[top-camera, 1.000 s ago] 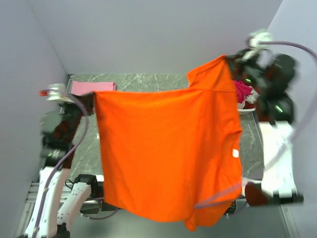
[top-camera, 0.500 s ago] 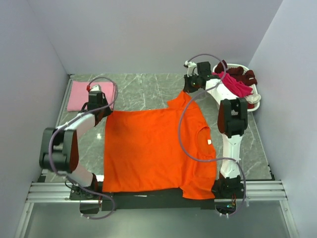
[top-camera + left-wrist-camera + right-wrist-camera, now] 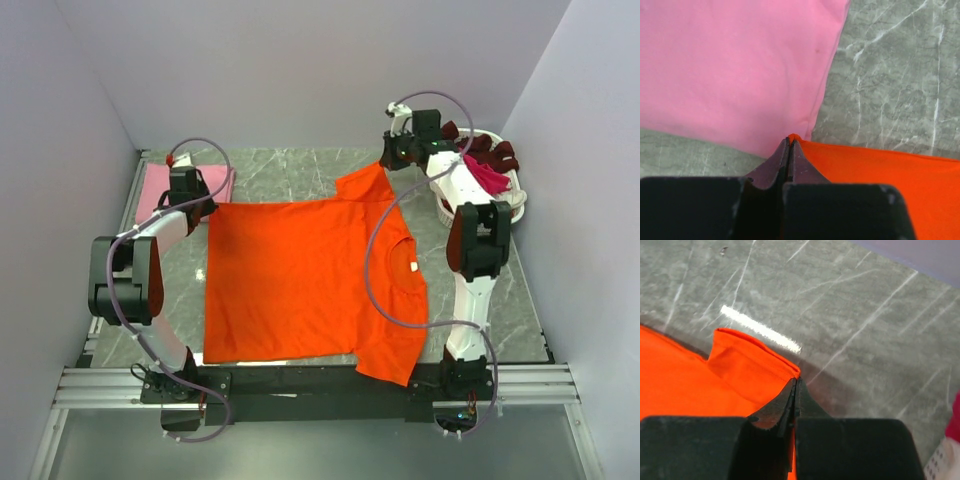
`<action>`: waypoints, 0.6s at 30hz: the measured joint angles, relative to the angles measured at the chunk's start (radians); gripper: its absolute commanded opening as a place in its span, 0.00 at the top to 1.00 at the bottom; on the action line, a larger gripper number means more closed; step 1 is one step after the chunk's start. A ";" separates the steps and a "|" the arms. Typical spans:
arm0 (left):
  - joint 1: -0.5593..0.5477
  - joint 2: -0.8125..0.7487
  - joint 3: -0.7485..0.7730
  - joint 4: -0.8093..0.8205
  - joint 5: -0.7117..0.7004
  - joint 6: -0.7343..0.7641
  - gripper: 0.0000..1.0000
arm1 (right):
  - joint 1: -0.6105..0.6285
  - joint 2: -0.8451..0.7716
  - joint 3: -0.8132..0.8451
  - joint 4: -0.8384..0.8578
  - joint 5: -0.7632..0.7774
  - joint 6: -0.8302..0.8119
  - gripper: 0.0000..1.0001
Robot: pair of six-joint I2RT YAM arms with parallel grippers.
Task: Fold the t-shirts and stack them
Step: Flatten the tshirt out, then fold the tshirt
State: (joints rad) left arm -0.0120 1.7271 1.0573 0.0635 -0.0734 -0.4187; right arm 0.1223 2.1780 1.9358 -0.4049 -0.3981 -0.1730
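Left wrist view: the left jaws are pressed together, pinching a corner of the orange t-shirt (image 3: 880, 170). That corner sits right at the edge of a folded pink t-shirt (image 3: 735, 65). Right wrist view: the right jaws are also pressed together, gripping the folded edge of the orange t-shirt's sleeve, low over the grey marble worktop (image 3: 865, 315). Seen from above, the orange t-shirt is spread out with its far edge held up off the worktop, collar at its right edge. Just beyond its far right sleeve stands a white basket (image 3: 516, 203) holding a magenta t-shirt (image 3: 488, 178) and a dark maroon t-shirt (image 3: 497, 152).
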 measured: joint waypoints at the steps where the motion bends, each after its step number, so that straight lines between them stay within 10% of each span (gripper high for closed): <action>1: 0.004 0.000 0.000 0.003 0.007 0.006 1.00 | -0.006 -0.033 -0.033 0.000 -0.011 0.001 1.00; 18: 0.066 -0.064 -0.105 0.106 0.167 0.040 1.00 | -0.021 -0.494 -0.539 0.075 -0.198 0.019 1.00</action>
State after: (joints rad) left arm 0.0544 1.6634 0.9527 0.1696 0.0933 -0.3786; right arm 0.1017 1.6844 1.3964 -0.3302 -0.5961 -0.1543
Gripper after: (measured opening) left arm 0.013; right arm 0.005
